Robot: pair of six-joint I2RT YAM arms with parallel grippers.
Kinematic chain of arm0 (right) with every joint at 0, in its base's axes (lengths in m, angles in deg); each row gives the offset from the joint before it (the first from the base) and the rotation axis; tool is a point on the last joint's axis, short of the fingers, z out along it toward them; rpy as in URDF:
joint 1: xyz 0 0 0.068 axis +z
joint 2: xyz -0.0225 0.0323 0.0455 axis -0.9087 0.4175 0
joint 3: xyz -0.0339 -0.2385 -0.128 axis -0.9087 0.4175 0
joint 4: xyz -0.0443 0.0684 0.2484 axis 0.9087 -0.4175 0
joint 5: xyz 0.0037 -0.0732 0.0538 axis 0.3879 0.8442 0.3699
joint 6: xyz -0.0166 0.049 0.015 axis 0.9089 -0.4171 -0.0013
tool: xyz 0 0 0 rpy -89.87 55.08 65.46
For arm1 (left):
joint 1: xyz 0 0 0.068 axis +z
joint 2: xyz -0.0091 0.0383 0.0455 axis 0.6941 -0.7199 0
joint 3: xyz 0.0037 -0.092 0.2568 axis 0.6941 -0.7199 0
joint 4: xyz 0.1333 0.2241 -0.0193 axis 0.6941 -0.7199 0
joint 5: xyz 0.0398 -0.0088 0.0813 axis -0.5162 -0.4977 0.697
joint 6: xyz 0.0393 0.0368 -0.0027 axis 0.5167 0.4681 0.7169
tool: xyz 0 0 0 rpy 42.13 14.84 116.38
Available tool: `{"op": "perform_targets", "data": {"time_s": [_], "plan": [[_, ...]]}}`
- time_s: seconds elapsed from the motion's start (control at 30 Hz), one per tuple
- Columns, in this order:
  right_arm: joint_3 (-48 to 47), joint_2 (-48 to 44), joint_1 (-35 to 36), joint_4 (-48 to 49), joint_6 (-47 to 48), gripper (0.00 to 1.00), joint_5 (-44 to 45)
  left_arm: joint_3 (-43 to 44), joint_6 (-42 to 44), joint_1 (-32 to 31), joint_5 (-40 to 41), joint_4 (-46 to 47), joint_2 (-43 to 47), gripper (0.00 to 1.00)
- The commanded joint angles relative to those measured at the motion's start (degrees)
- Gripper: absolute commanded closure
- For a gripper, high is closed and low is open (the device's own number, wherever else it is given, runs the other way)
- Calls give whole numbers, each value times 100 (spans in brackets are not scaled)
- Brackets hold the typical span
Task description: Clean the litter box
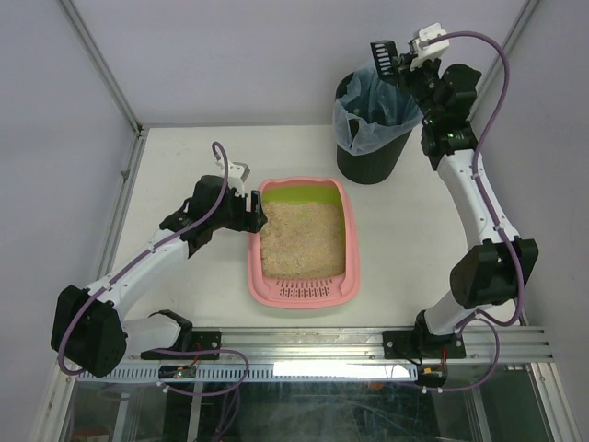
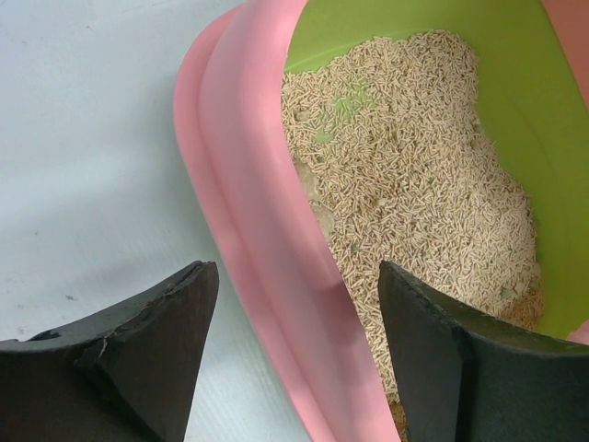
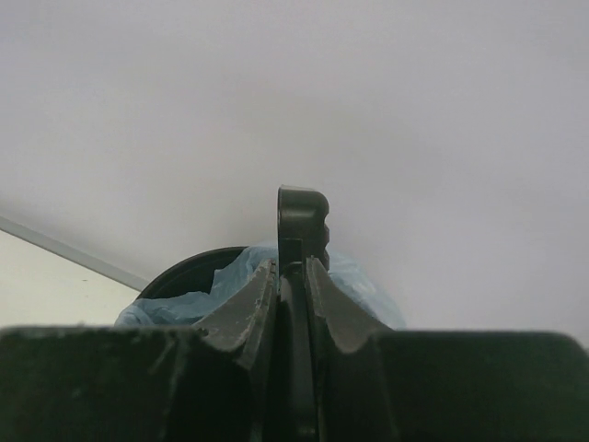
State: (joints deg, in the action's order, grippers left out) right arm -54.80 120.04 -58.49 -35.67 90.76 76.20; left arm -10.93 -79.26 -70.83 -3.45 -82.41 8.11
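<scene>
Left arm reaches low; left gripper point(image 2: 296, 269) wide open, empty, straddling pink litter box point(image 2: 248, 212) side wall, beige litter point(image 2: 414, 166) just ahead. Right arm raised; right gripper point(image 3: 293, 272) clamped on black slotted scoop point(image 3: 302, 216), bagged bin point(image 1: 368, 161) below.

A white table point(image 1: 175, 175) was seen. The pink litter box point(image 1: 304, 293) was set near its middle. A black bin point(image 1: 368, 166) was stood just behind the box's back right corner.

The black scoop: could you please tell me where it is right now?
In the top external view, the scoop is held in the right tool above the bag-lined bin at the back, right of centre.
</scene>
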Motion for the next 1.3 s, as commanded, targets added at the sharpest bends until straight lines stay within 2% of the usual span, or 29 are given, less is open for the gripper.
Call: {"op": "perform_targets", "data": {"time_s": [0.0,0.17,0.27,0.5,0.73,0.83,1.03,1.27], "plan": [[-400,20,250,-105,1282,100,910,258,158,71,-110,167,50,28],[-227,-80,339,36,1406,100,1212,261,166,70,-124,165,45,28],[-328,-176,436,-1,1031,100,1470,265,165,68,-129,167,46,28],[-451,-732,460,-518,-1209,100,1280,258,175,75,-149,159,101,29],[568,-1772,646,-965,-3478,100,812,228,177,77,-153,153,312,32],[1122,-2156,1146,-1254,-3722,100,1006,225,169,83,-131,152,327,32],[1620,-2561,2705,-2392,-3507,100,2378,223,175,83,-277,141,327,38],[1642,-2316,3951,-3944,-3476,100,3963,218,233,88,-401,131,327,44]]}}
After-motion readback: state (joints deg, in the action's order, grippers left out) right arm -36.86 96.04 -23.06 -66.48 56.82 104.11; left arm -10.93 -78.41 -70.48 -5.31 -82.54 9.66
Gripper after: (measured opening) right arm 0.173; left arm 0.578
